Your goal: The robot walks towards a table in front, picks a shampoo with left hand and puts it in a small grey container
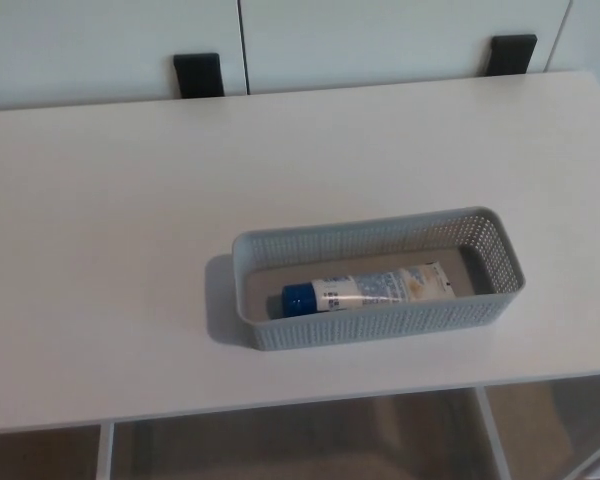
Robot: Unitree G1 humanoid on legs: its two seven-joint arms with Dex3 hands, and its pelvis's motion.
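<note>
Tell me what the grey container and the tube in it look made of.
Grey container: likely moulded plastic with a matte finish; its walls carry a regular grid of small holes. Shampoo tube: probably soft plastic, with a faint sheen on its printed white body.

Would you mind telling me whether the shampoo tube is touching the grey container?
Touching. The head view shows the shampoo tube lying flat on the floor of the grey container, along its near wall.

A plain indoor room, home or test space alike, is showing here: a smooth white rectangular tabletop is filling the view, flat white wall panels with black rectangular brackets are standing at twelve o'clock, and brownish flooring is showing at six o'clock.
</note>
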